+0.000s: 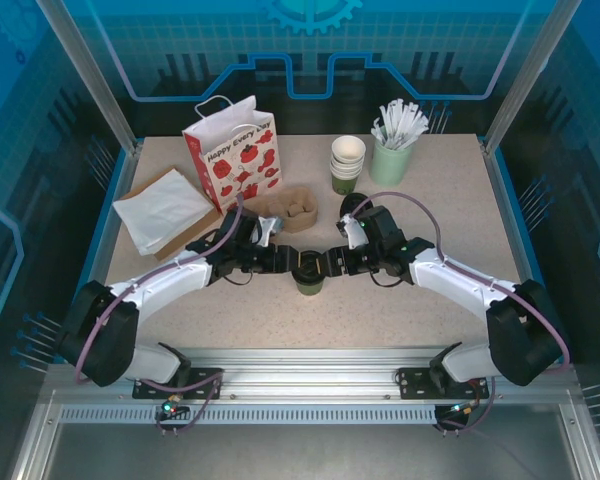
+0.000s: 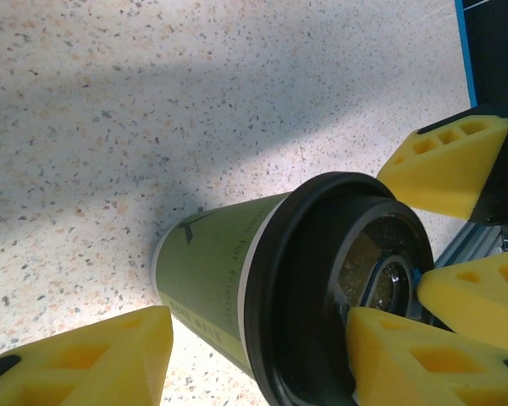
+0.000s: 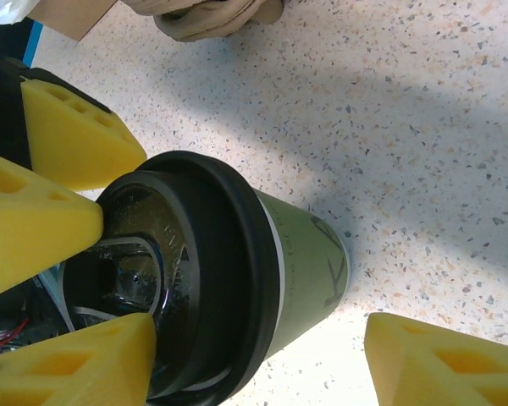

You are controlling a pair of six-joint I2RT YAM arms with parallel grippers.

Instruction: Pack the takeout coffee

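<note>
A robotics lab test cell, built as a staged enclosure. Aluminium frame posts (image 1: pixel 85 70) rise at the far corners of the speckled table (image 1: pixel 460 210), and behind it hang blue printed panels (image 1: pixel 430 50) with a gear motif (image 1: pixel 313 10). Along the table's near edge, two white robot arms (image 1: pixel 170 285) are bolted to a slotted metal rail (image 1: pixel 310 365).

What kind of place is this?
Probably a robot test cell staged as a coffee counter: metal frame, blue printed walls, and a table with paper cups and a gift bag.
</note>
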